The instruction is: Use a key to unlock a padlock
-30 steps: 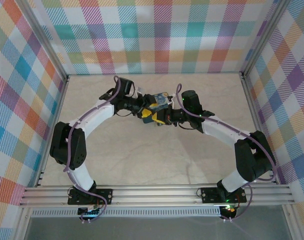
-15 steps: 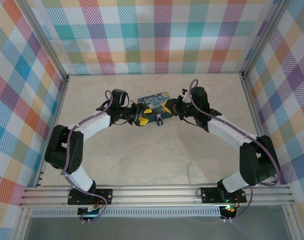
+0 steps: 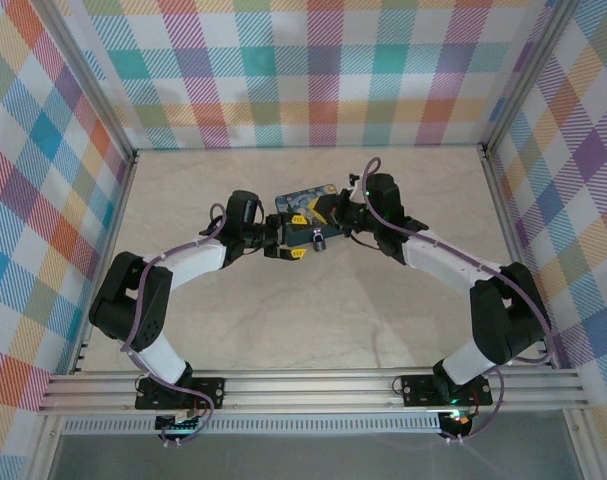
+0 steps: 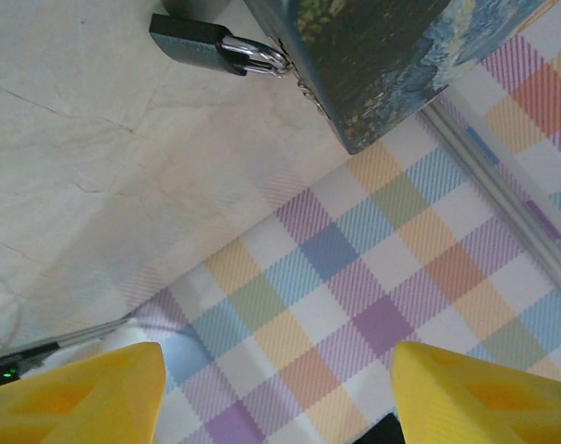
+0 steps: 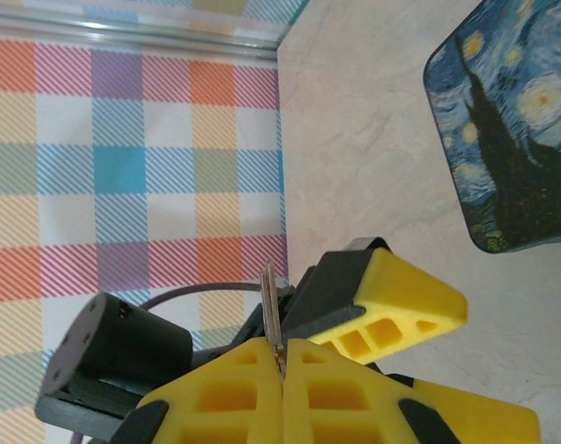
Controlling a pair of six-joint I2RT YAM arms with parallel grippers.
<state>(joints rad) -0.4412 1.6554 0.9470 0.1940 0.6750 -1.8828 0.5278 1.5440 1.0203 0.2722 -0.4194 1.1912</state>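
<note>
The padlock [image 4: 192, 42] is small, with a dark-looking body and a silvery shackle. It hangs from the front of the starry-night tin [image 4: 391, 55] and lies on the table, just in front of the tin [image 3: 305, 205] in the top view, where the padlock [image 3: 318, 240] is a small silvery spot. My left gripper [image 4: 275, 398] is open with nothing between its yellow fingers [image 4: 77, 393], and it sits just left of the padlock [image 3: 291, 240]. My right gripper [image 5: 282, 356] is shut on the key [image 5: 272, 310], a thin metal sliver sticking up from the pads. It hovers at the tin's right front corner [image 3: 333, 215].
Checked cloth walls [image 3: 313, 80] and aluminium rails [image 3: 313, 385] enclose the marble-patterned table [image 3: 313, 310]. The left gripper's finger [image 5: 391, 310] lies close in front of the right gripper. Purple cables [image 3: 368, 175] run along both arms.
Both grippers were bunched over the tin a second ago, then drew apart to its sides. Now each has edged back in toward the padlock. The right gripper stays shut on the key.
</note>
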